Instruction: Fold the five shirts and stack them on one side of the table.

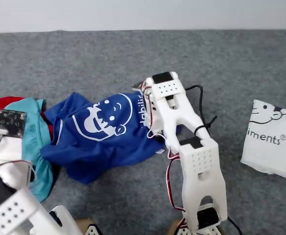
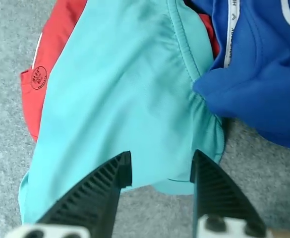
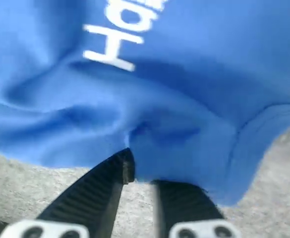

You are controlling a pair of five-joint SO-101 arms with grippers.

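Closest to me, my left gripper (image 2: 159,166) hangs with its jaws released and nothing between them, low over the teal shirt (image 2: 120,89). That shirt lies crumpled on top of a red shirt (image 2: 40,79), which pokes out along one side. The blue shirt (image 1: 99,142) is next, spread loosely in the middle of the grey table (image 1: 133,58), and its near edge touches the teal one. Farther out, my right gripper (image 3: 142,176) sits at the blue shirt's opposite edge. Its jaws are nearly together at the hem and seem to be pinching a fold of it, though the wrist view is too close for me to be sure how much cloth they have.

My worry is that pinch. If it only holds the hem, a pull could let the cloth slip out, or drag the whole shirt into a lump rather than a fold. Because the blue shirt touches the teal one, a long drag could tug that pile too.

I count 2 arms and 4 shirts: 1 teal, 1 red, 1 blue, and 1 white shirt (image 1: 272,142) lying folded, well apart on the right side.
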